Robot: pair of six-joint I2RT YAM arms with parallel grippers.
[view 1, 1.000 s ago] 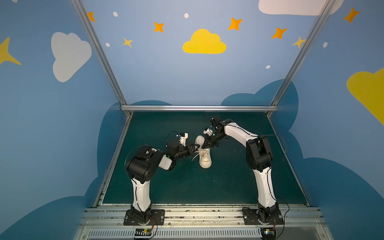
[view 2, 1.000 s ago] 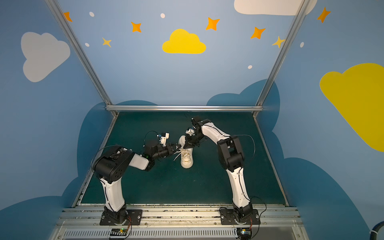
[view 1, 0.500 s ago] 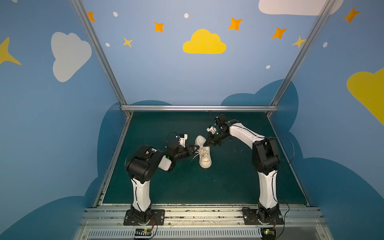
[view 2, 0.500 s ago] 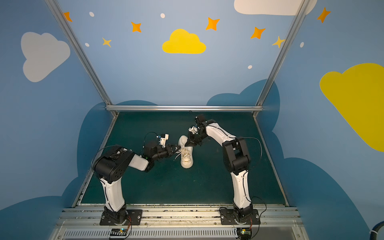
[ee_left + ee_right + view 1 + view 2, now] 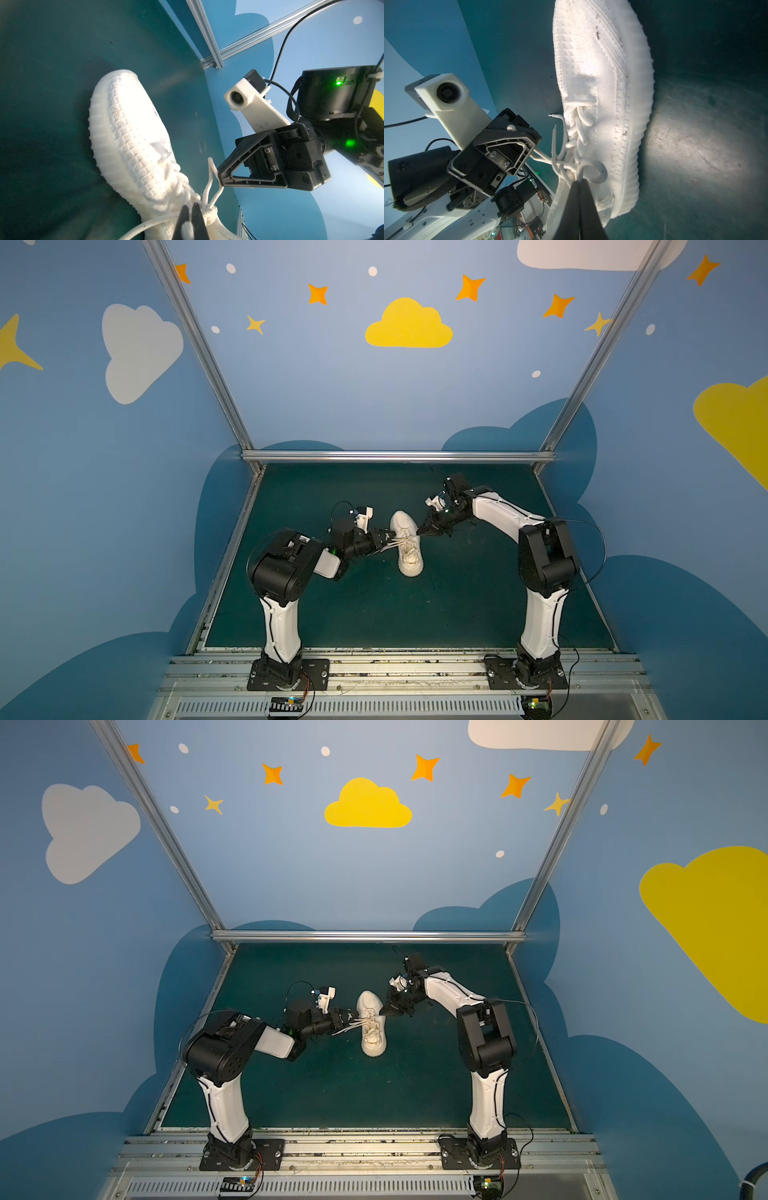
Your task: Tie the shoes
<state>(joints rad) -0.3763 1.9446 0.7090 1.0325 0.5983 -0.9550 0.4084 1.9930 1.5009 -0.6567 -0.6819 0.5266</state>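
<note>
Shoe (image 5: 406, 543) lay on worktop (image 5: 457, 605) between arms, toe toward back wall. Left jaws clamped lace (image 5: 185, 228); right jaws clamped loop (image 5: 580, 170). Step judged: drawing knot (image 5: 560, 165) tight. Next move called for steady opposed pull without dragging shoe.

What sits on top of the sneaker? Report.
Only its laces lie on the sneaker, pinched by the shut left gripper and right gripper. Whatever lies beneath them is covered.
</note>
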